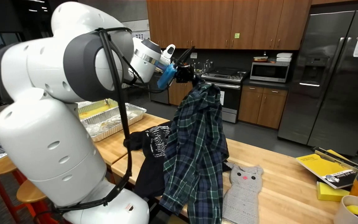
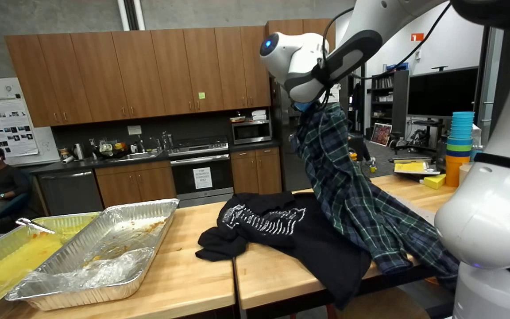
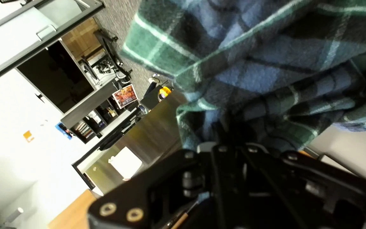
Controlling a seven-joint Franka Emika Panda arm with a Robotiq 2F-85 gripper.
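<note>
In an exterior view, the plaid shirt hangs from the pincer at six o'clock: lifted, not released. In an exterior view, a black garment lies at its eight o'clock. In the wrist view, the pincer pinches it.

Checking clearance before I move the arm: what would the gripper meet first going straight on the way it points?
Most likely folds of the plaid shirt that the gripper holds: in the wrist view they bunch directly ahead of it. They hide what lies beyond, so depth there is unclear.
</note>
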